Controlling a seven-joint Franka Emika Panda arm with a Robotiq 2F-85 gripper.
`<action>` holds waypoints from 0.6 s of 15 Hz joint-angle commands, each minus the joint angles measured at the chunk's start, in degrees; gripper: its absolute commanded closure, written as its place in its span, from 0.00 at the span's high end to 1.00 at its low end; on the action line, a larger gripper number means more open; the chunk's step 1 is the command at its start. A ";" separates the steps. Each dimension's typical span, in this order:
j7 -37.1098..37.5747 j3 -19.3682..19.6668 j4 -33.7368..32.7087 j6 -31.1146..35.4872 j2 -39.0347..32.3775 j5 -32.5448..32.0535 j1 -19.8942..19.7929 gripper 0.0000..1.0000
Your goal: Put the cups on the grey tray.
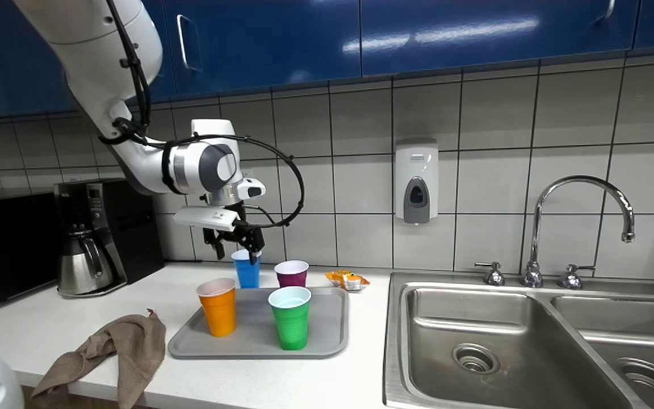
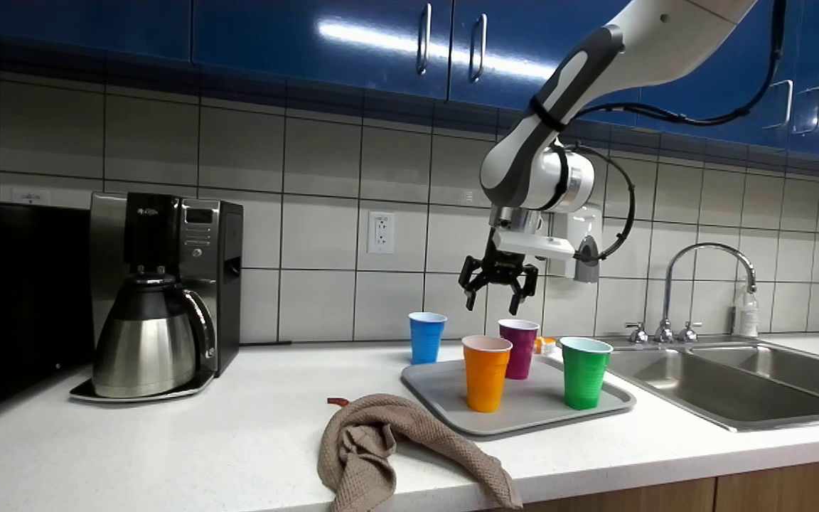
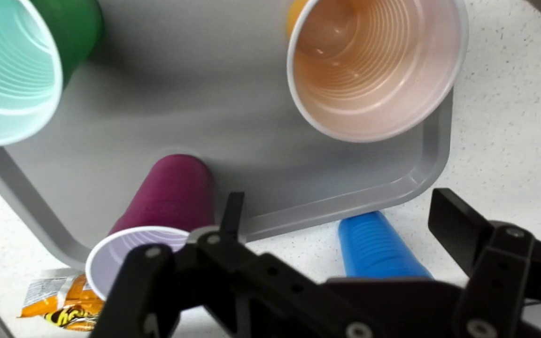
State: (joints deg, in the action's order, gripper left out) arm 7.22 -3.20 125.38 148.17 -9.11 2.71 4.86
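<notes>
The grey tray lies on the counter. An orange cup, a green cup and a purple cup stand upright on it. A blue cup stands upright on the white counter behind the tray, its base at the tray's outer edge in the wrist view. My gripper is open and empty, above the cups near the back of the tray. In the wrist view its fingers are wide apart, with the blue cup seen between them; the gripper body hides that cup's rim.
An orange snack wrapper lies behind the tray's corner by the purple cup. A brown cloth hangs over the counter's front edge. A coffee maker stands to one side, a steel sink to the other. Blue cabinets hang above.
</notes>
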 commanded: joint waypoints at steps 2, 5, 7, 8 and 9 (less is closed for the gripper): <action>2.75 0.41 -7.33 -1.69 -5.40 -2.17 0.55 1.00; 3.73 1.01 -11.79 -2.77 -9.26 -2.76 0.87 1.00; 4.33 1.46 -14.98 -3.11 -11.92 -2.78 1.09 1.00; 4.55 1.68 -16.43 -3.23 -13.14 -2.78 1.22 1.00; 4.86 2.01 -18.00 -3.26 -14.47 -2.84 1.42 1.00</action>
State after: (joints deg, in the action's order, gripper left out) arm 9.20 -2.54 113.76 147.73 -19.42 1.55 5.15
